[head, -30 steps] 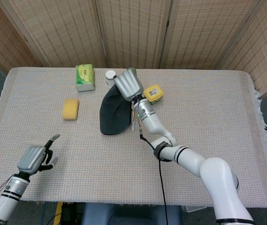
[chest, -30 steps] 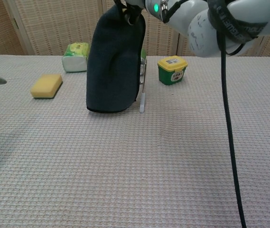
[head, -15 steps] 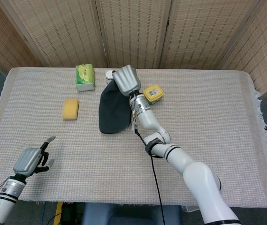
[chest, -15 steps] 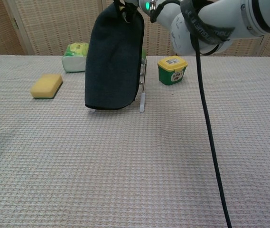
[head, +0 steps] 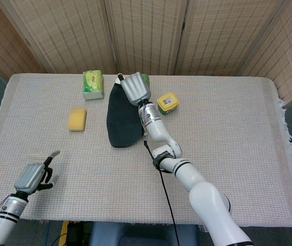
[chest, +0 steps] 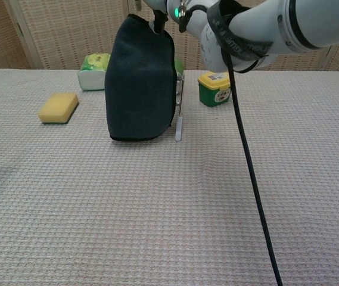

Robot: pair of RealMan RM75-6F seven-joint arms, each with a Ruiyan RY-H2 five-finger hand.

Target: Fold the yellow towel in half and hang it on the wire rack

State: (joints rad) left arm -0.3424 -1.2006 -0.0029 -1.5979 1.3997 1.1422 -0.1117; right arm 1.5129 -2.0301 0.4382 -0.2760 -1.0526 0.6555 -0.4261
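Dark towel [head: 123,120] hanging below right hand [head: 136,87], pinched at its top edge beside rack [chest: 179,113]; left hand [head: 33,175] near, half-curled, holding nothing

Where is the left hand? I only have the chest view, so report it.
Observer: The left hand hovers by the near left corner of the table, well away from the dark towel, and holds nothing.
Operator: Now give me the right hand.
Observer: The right hand is over the towel's far end, by the green tub, and grips the cloth there.
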